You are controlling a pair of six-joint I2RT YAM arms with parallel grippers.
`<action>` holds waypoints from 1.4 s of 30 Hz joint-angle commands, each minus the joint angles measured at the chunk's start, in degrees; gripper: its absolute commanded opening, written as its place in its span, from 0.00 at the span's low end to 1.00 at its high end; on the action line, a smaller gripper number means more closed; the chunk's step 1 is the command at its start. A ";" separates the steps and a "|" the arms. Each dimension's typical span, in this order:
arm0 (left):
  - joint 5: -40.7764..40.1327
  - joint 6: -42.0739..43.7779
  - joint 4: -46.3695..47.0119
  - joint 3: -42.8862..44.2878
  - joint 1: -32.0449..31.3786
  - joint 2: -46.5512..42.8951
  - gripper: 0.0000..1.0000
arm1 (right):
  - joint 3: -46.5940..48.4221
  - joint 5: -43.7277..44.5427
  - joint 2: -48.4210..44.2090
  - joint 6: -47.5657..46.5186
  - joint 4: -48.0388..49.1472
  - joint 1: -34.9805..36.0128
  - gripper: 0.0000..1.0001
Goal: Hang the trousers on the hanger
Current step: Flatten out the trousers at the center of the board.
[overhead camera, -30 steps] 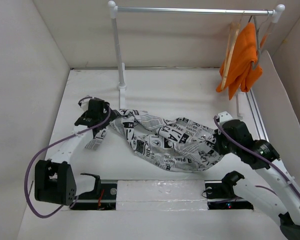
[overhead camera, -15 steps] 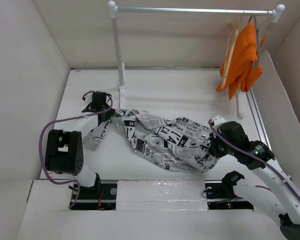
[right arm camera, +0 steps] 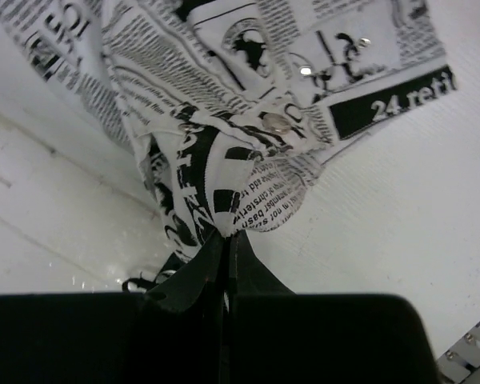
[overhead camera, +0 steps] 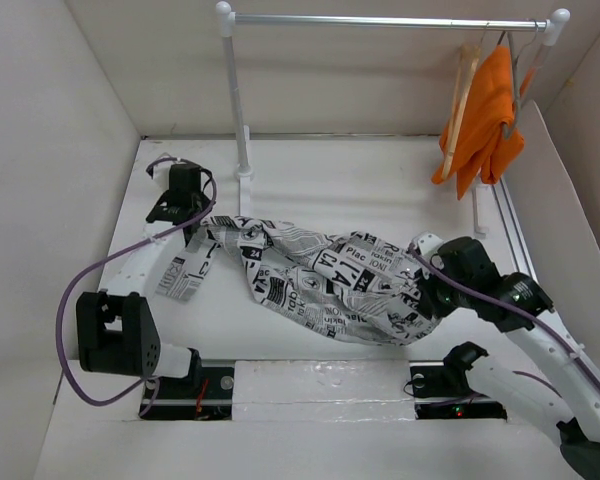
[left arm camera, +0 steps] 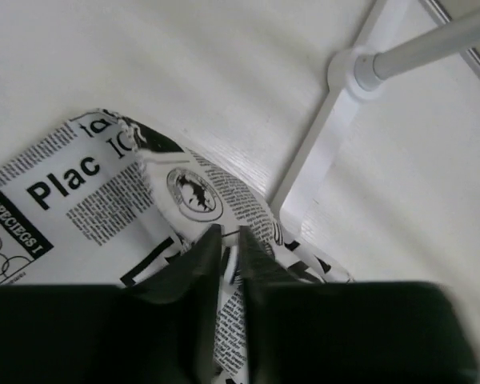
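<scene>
- The left gripper (left arm camera: 228,238) is pinching a thin fold of the trousers (left arm camera: 80,200). Its two fingers (left arm camera: 204,260) are sitting almost together, with only the cloth between them.
- Just past those fingertips, the white foot of the clothes rail (left arm camera: 324,152) is lying flat on the table (left arm camera: 144,72). It is close to the edge of the cloth.
- The right gripper (right arm camera: 226,238) is squeezing a bunched-up bit of the trousers. Its fingers are pressing tight together, and a shiny round snap (right arm camera: 276,122) is sitting on the cloth just beyond their tips.
- Between the two grippers, the trousers are lying crumpled on the table in one long band. The band is running from the left fingers across to the right fingers.
- The hanger (overhead camera: 463,85) is hanging from the top bar of the clothes rail, far beyond the right gripper and well apart from the trousers.
- Right beside the hanger, an orange garment (overhead camera: 488,105) is hanging from the same bar.
</scene>
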 commanded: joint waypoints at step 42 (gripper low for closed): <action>19.42 -10.17 11.37 -3.81 13.18 17.74 0.73 | -22.78 -18.40 30.05 6.88 60.53 -40.68 0.48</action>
